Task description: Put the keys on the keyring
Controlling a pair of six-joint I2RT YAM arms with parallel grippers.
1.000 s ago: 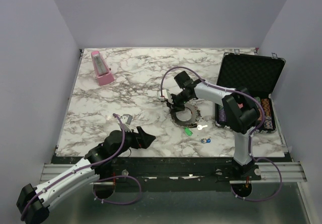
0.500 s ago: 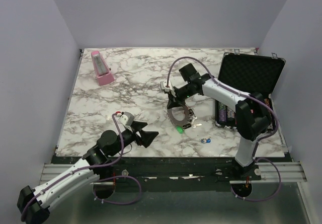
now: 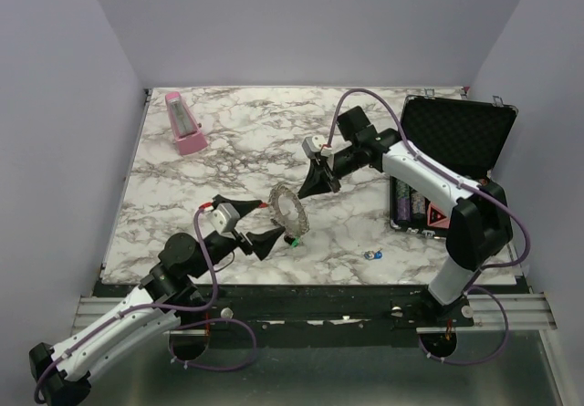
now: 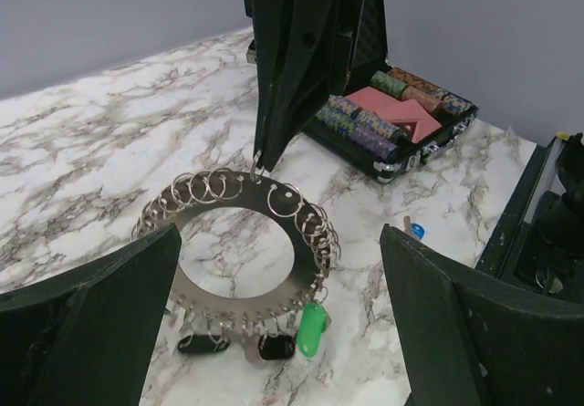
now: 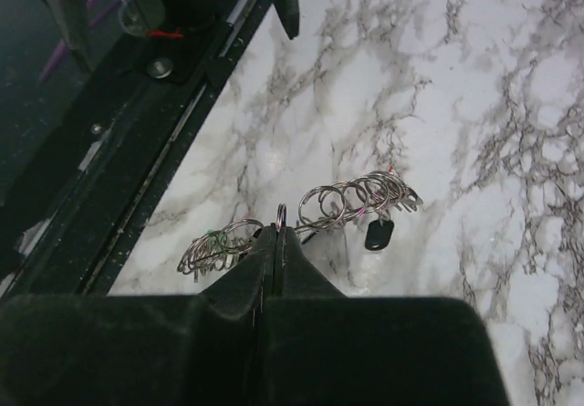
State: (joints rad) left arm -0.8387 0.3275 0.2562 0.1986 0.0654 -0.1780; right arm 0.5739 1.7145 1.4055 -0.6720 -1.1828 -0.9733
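On the marble table (image 3: 182, 187), case (image 3: 456, 137) at far right, my left gripper (image 3: 274, 219) is spread wide just near the keyring (image 4: 228, 207). My right gripper (image 4: 258, 161) pinches a small loop on its top rim, holding it upright; green and black keys (image 4: 310, 326) hang below.

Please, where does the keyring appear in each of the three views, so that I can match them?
Top external: the keyring stands tilted, near the front middle of the table.
Left wrist: the keyring fills the centre, face-on.
Right wrist: the keyring is at centre, seen edge-on.
Shared landmark: the shut right gripper pinching its upper edge.
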